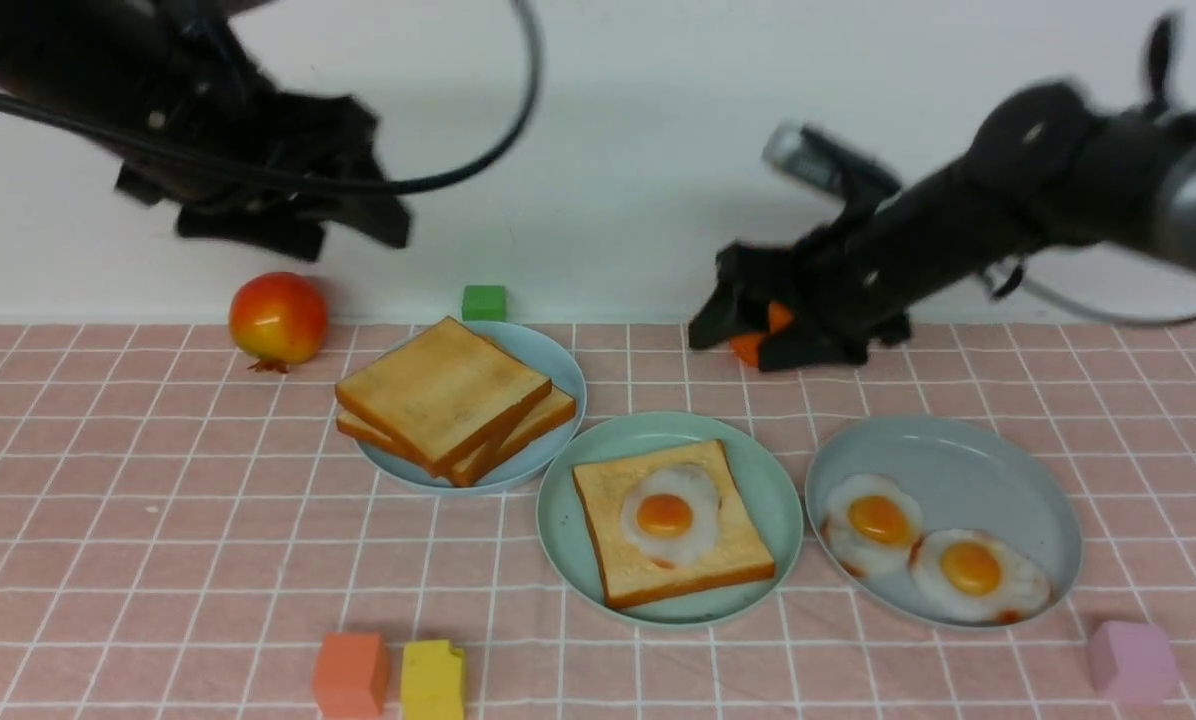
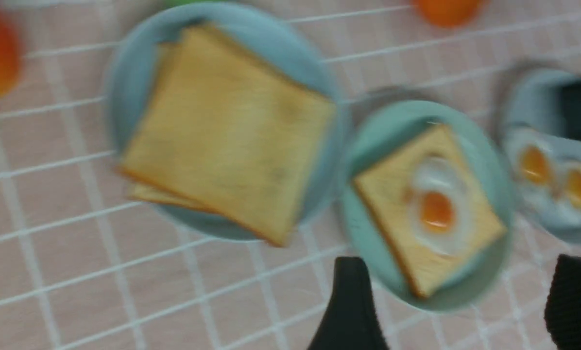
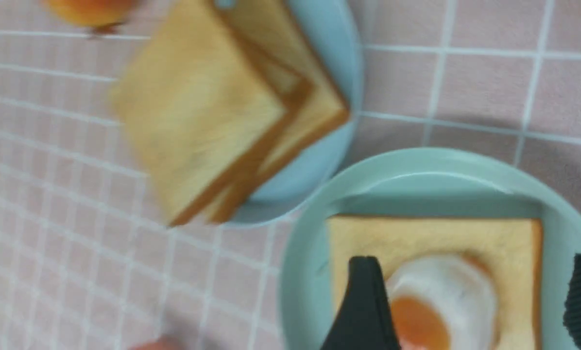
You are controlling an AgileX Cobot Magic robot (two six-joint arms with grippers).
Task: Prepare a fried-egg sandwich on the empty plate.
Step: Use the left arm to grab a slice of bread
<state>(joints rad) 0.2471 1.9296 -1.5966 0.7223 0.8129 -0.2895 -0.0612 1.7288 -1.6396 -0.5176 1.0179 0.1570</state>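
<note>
Right hand spread wide, empty, fried egg on toast below it, mint-green plate beneath, left hand spread

Bright, even light; soft, faint shadows lie under the mint-green plate on the surface. Motion blur smears the left arm and right arm; both wrist views are soft throughout.

Three views of one desk.
Front camera looks forward from between the arms; both wrist cameras look down from close above, sharing the mint-green plate and toast stack.
</note>
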